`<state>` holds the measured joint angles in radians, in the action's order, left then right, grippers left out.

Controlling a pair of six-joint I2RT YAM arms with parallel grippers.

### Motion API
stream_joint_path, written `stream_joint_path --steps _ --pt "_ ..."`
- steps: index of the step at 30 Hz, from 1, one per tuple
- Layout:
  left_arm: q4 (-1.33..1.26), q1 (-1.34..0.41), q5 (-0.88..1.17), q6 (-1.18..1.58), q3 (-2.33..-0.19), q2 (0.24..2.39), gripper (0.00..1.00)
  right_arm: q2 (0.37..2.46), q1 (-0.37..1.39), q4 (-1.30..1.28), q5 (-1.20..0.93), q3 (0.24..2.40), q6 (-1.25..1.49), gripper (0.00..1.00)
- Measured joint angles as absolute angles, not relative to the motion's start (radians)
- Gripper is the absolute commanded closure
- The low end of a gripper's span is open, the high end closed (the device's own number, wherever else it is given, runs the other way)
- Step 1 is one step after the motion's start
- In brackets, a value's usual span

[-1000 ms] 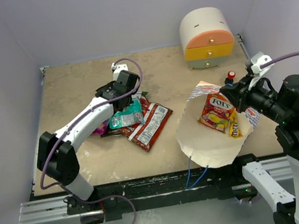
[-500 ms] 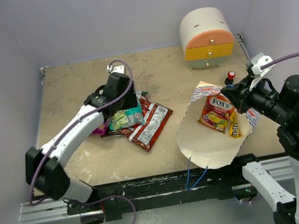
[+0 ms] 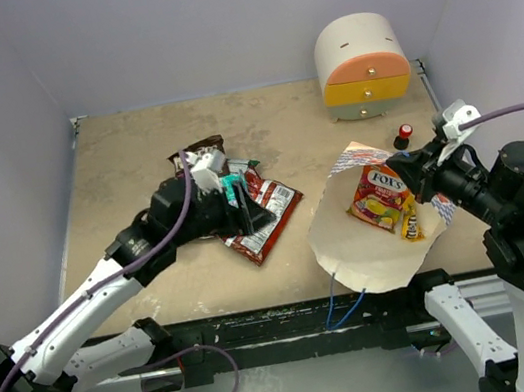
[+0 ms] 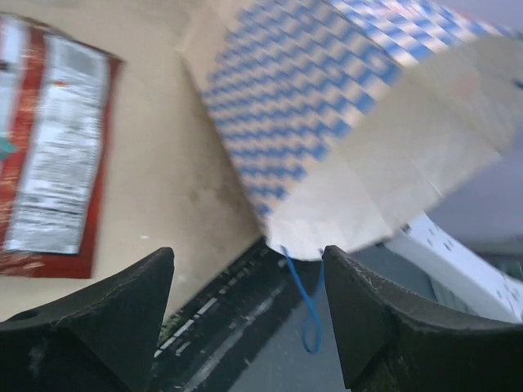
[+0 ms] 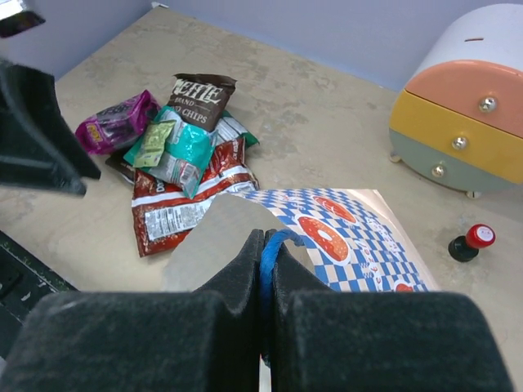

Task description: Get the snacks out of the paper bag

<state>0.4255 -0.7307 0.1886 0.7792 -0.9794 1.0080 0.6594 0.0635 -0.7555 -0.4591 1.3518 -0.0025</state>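
Progress: we judge the task partly done. In the top view, a pile of crinkly foil packets lies centre-left on the tan tabletop (image 3: 132,148). It includes a dark brown Kettle chip bag (image 5: 200,96), a magenta packet (image 5: 118,121), a teal packet (image 5: 186,147) and a red-and-white packet (image 3: 264,218).

The cream paper bag with blue checks (image 3: 350,231) sits right of centre, its mouth gaping toward the camera. Inside we see a glossy yellow-and-red packet (image 3: 379,198) and at least one more beside it, so these are left to remove.

The right gripper (image 5: 263,245) is pinched tight on the bag's thin blue string handle (image 5: 267,269), holding the creased paper wall up. The matt black left gripper (image 4: 245,302) stands wide apart and empty, facing the bag.
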Motion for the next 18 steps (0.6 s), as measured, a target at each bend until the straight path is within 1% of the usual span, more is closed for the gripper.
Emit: stream_joint_path --steps 4,6,11,12,13,15,17,18 --pt "0.351 -0.929 0.198 0.77 -0.982 0.992 0.24 0.654 0.064 -0.745 -0.459 1.349 0.01 1.0" --pt "0.324 -0.993 0.197 0.752 -0.995 0.997 0.24 0.654 0.064 -0.74 -0.459 1.349 0.018 1.0" --pt "0.225 -1.183 0.111 0.626 -1.063 1.104 0.27 0.655 0.064 -0.735 -0.462 1.349 0.046 1.0" --pt "0.194 -1.232 0.085 0.577 -1.075 1.139 0.29 0.655 0.064 -0.734 -0.462 1.349 0.054 1.0" --pt "0.162 -1.282 0.058 0.527 -1.085 1.179 0.33 0.655 0.064 -0.732 -0.462 1.349 0.063 1.0" --pt "0.118 -1.35 0.018 0.448 -1.104 1.257 0.44 0.655 0.064 -0.726 -0.462 1.349 0.081 1.0" --pt "0.085 -1.391 -0.021 0.369 -1.137 1.354 0.53 0.655 0.064 -0.719 -0.463 1.349 0.1 1.0" --pt "0.064 -1.398 -0.044 0.327 -1.155 1.406 0.55 0.655 0.064 -0.718 -0.462 1.351 0.107 1.0"
